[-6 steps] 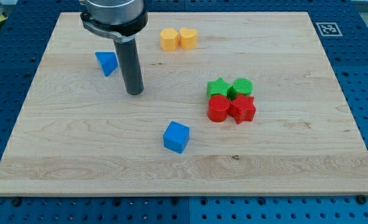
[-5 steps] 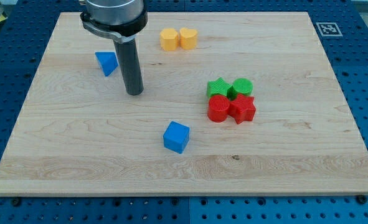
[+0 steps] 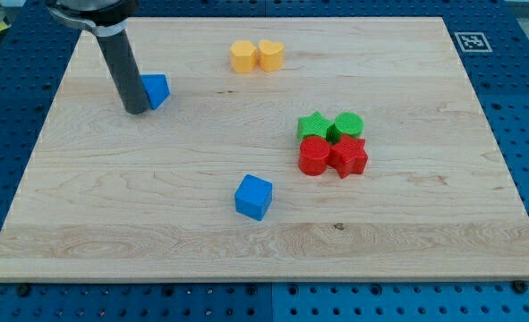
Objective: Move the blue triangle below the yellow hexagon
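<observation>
The blue triangle (image 3: pixel 157 89) lies on the wooden board (image 3: pixel 407 224) at the upper left. My tip (image 3: pixel 136 110) stands just to the triangle's left and slightly below it, and the rod hides the triangle's left edge. The yellow hexagon (image 3: pixel 243 56) sits near the view's top centre, touching a yellow heart (image 3: pixel 270 54) on its right. The triangle is well left of the hexagon and a little lower.
A blue cube (image 3: pixel 253 197) lies at lower centre. A cluster at the right holds a green star (image 3: pixel 313 125), a green cylinder (image 3: pixel 346 125), a red cylinder (image 3: pixel 314 156) and a red star (image 3: pixel 348 156). A marker tag (image 3: pixel 471 40) is at the board's top right corner.
My tip has moved from the triangle's right side to its left side, going left and slightly up. The blue triangle has hardly moved. The other blocks are as before.
</observation>
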